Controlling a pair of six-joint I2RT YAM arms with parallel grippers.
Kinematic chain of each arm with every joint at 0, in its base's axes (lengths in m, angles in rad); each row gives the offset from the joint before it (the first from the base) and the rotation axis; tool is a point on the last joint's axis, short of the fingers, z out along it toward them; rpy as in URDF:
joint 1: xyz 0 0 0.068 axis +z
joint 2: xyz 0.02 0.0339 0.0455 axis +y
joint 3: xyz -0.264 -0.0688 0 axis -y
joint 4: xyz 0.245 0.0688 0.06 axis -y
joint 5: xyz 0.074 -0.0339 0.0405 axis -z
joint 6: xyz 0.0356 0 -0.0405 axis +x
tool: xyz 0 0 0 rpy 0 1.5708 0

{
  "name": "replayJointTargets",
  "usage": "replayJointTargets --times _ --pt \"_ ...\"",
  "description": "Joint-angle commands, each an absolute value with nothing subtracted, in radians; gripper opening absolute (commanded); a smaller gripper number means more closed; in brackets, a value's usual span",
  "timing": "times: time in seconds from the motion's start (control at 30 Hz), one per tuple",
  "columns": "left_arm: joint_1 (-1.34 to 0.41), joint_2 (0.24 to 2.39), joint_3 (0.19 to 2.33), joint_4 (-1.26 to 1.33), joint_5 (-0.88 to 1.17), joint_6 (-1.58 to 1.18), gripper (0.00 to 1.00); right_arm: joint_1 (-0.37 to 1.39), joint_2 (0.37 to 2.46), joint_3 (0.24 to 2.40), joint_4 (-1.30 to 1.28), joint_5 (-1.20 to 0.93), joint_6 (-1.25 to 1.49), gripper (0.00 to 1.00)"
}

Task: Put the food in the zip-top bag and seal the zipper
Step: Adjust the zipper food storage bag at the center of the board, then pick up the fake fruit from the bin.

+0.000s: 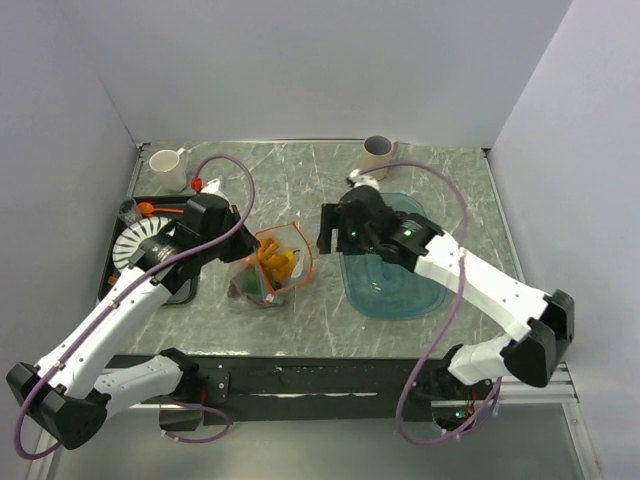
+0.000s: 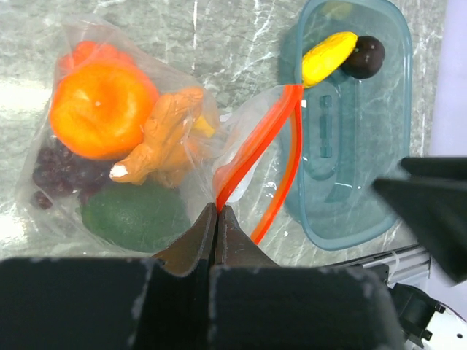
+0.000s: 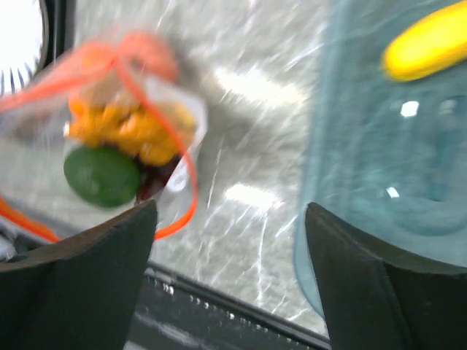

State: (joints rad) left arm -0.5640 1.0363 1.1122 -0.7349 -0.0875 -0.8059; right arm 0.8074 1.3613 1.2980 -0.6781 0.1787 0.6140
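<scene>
Fingers on the left point(image 2: 186, 251) clamp the limp clear plastic bag point(image 2: 244, 120) by its stiffer-looking orange-red zipper strip point(image 2: 257, 142); right fingers point(image 3: 95, 251) gape empty

My left arm point(image 1: 110, 320) runs from the lower left of the overhead frame up toward centre, wrist turned inward. My left gripper point(image 2: 217, 211) has its fingers pressed flat together, tips meeting low centre in its wrist view and pinching the zipper point(image 2: 255, 140). My right arm point(image 1: 480, 285) folds at lower right, forearm slanting up-left. My right gripper point(image 3: 230, 208) has its jaws wide apart, nothing between them.
</scene>
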Motion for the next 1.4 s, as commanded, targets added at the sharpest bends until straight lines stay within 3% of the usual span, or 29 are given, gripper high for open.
replayJointTargets --times 0.0,0.1,0.27,0.5,0.87,1.17,1.37 --pt "-0.561 1.003 1.098 -0.661 -0.048 -0.796 0.01 0.706 1.295 1.235 -0.732 0.324 0.702 0.98" --pt "-0.561 1.002 1.089 -0.649 -0.032 -0.796 0.01 0.582 1.305 1.210 -0.718 0.203 0.704 0.98" --pt "-0.561 1.012 1.091 -0.643 -0.029 -0.795 0.01 0.516 1.347 1.206 -0.668 0.226 0.709 1.00" --pt "-0.561 1.003 1.100 -0.637 -0.020 -0.795 0.01 0.399 1.569 1.275 -0.661 0.140 0.766 0.97" --pt "-0.561 1.025 1.124 -0.667 -0.043 -0.775 0.01 0.388 1.784 1.416 -0.601 0.150 0.744 0.96" --pt "-0.561 1.020 1.100 -0.646 -0.026 -0.779 0.01 0.379 1.969 1.563 -0.701 0.181 0.767 0.94" --pt "-0.561 1.017 1.088 -0.643 -0.028 -0.778 0.01 0.377 1.967 1.502 -0.649 0.201 0.773 0.88"
